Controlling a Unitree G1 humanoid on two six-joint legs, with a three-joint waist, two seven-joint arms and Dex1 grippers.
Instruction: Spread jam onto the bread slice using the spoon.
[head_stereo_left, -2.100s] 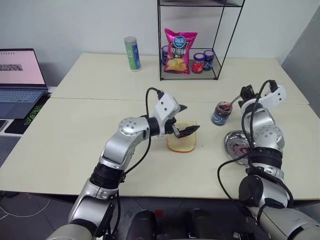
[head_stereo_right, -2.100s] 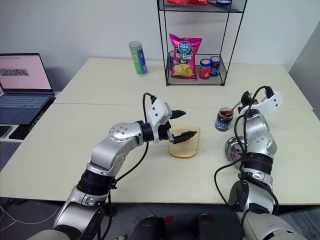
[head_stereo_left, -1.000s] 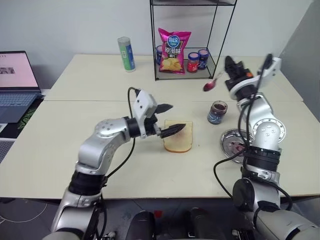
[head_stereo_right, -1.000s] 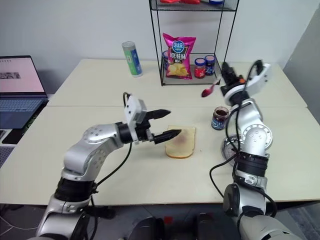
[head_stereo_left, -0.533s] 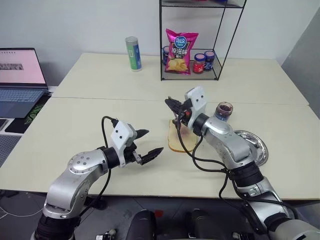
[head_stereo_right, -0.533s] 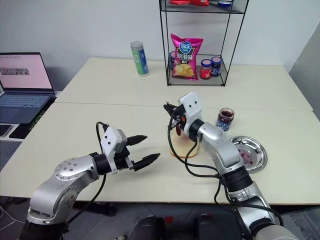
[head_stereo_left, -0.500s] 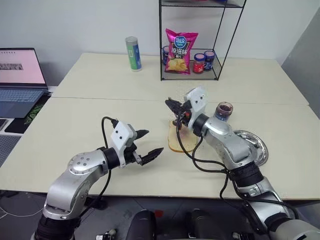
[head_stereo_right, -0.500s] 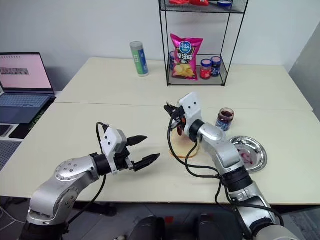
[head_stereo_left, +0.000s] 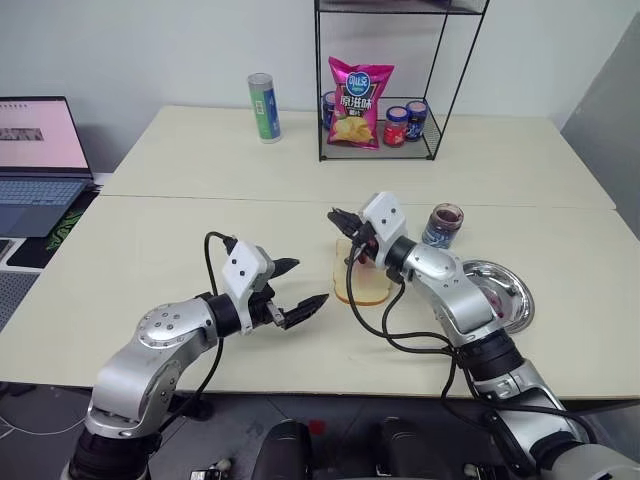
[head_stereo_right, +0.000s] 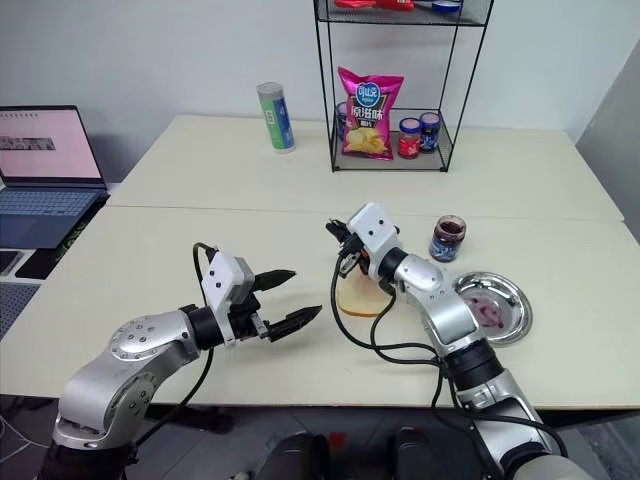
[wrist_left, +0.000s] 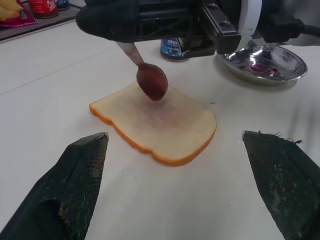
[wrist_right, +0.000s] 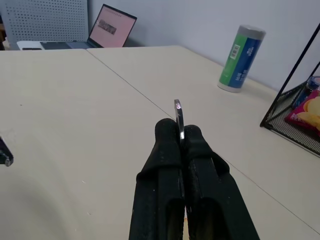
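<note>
A loaded spoon (wrist_left: 150, 80) is clamped in the right gripper (wrist_right: 179, 136) over the bread (wrist_left: 160, 122); only a faint smear is spread. The left gripper (head_stereo_left: 298, 290) is held wide open, empty.

Count of the things on your table — by kind.
You have one bread slice (wrist_left: 155, 122), one spoon (wrist_left: 148, 77), one open jam jar (head_stereo_left: 441, 225), one steel plate (head_stereo_left: 508, 296), one chips bag (head_stereo_left: 360, 102), one green can (head_stereo_left: 264, 107), one laptop (head_stereo_left: 35, 150) — and three lidded small jars (head_stereo_left: 397, 126) in the wire rack (head_stereo_left: 440, 80).
</note>
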